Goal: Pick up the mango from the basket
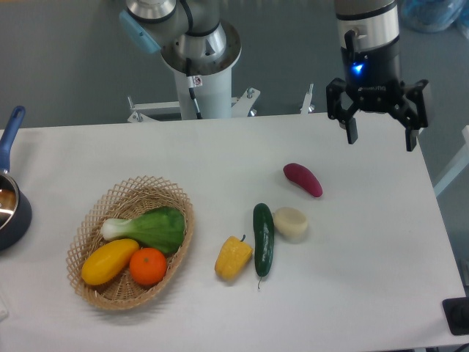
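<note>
Mango [108, 262] lies in the near left part of the basket [92, 218], tilted, with its right end touching the orange [148, 266]. The orange sits at the near centre of the basket. Directly behind both, a bok choy [148, 228] lies across the basket, white stalk to the left, green leaves to the right. The basket rests on the left half of the white tabletop [220, 154].

To the right of the basket, apart from it, a yellow bell pepper [233, 257] lies on the tabletop. A dark green cucumber [263, 239] lies just beside the pepper on its right, lengthwise from near to far. A pale round item [291, 223] touches or nearly touches the cucumber's far right side. Farther back and slightly right, a dark red sweet potato [303, 180] lies alone.

At the left edge of the tabletop, a dark pot [10, 209] with a blue handle is partly cut off by the frame.

The gripper [378, 135] hangs above the far right edge of the tabletop, well apart from the basket. Its fingers [350, 130] are spread wide and grasp nothing. The arm's base column [201, 66] stands behind the tabletop at centre left.
</note>
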Controlling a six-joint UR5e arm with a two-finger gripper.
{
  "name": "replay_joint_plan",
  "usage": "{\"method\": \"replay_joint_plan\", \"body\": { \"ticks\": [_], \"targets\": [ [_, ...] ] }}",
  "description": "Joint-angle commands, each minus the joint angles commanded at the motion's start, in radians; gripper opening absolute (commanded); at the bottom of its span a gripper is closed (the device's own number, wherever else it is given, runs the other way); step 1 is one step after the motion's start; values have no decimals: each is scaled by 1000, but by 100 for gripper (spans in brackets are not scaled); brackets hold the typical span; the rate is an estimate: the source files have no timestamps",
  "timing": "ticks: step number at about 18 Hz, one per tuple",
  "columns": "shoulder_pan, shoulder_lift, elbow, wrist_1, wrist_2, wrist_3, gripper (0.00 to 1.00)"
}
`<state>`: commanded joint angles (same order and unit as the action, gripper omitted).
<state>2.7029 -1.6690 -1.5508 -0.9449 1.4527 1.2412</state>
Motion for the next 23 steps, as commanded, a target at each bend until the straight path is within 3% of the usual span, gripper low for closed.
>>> {"method": "replay_joint_plan", "body": {
  "ticks": [4, 8, 15, 20, 23],
  "targets": [
    [-37, 3, -28, 23, -44, -57, 100],
    [-86, 34, -100, 34, -52, -288, 100],
    [-245, 20, -189, 29, -130, -543, 100],
    [-369, -37, -232, 35, -133, -569, 100],
    [-443, -73, -218, 52, -137, -565, 100]
  ]
}}
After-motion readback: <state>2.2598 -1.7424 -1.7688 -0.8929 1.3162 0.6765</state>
